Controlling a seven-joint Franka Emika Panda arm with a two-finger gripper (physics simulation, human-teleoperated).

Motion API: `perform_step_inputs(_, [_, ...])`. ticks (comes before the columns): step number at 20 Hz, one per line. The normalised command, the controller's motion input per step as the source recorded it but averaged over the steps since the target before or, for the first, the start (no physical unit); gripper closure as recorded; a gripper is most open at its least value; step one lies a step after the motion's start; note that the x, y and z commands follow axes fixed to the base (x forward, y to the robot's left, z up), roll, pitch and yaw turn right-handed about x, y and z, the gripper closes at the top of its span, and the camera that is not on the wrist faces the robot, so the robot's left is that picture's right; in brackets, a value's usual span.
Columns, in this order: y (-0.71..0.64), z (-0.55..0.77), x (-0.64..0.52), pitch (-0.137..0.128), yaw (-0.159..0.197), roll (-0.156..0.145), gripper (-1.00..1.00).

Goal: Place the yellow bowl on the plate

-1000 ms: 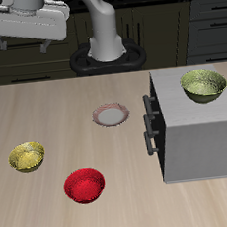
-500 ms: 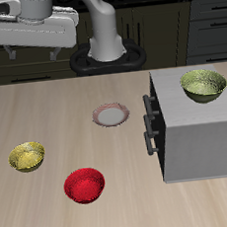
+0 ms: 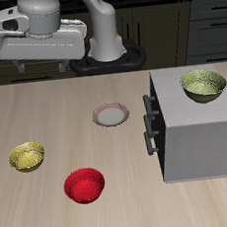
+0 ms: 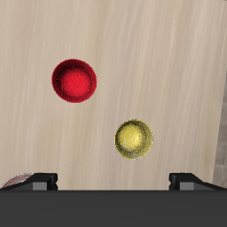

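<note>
The end effector (image 3: 38,66) hangs high, spread wide and empty; the yellow bowl (image 3: 27,156) sits apart from the plate (image 3: 111,115).

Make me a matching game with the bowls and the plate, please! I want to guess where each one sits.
Things:
1. yellow bowl
2. red bowl
3. olive bowl
4. plate

Places:
A. on top of the grey cabinet
B. on the table, nearest its front edge
C. on the table, just beside the cabinet's handle side
D. on the table, far from the cabinet, farther back than the red bowl

Pairs: 1-D, 2-B, 3-A, 4-C
</note>
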Motion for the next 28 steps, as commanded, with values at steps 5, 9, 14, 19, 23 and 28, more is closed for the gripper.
perform_step_inputs(5, [0.13, -0.41, 0.13, 0.052, -0.003, 0.017, -1.0])
perform_step_inputs(9, [0.06, -0.31, 0.02, 0.038, -0.008, 0.003, -1.0])
perform_step_inputs(14, [0.0, -0.2, 0.0, 0.025, -0.006, 0.0, -1.0])
perform_step_inputs(19, [-0.12, -0.18, -0.06, 0.005, 0.01, -0.01, -1.0])
perform_step_inputs(23, [-0.18, -0.14, -0.14, -0.021, -0.012, 0.01, -1.0])
perform_step_inputs(28, [-0.17, -0.21, -0.09, 0.014, -0.008, -0.009, -1.0])
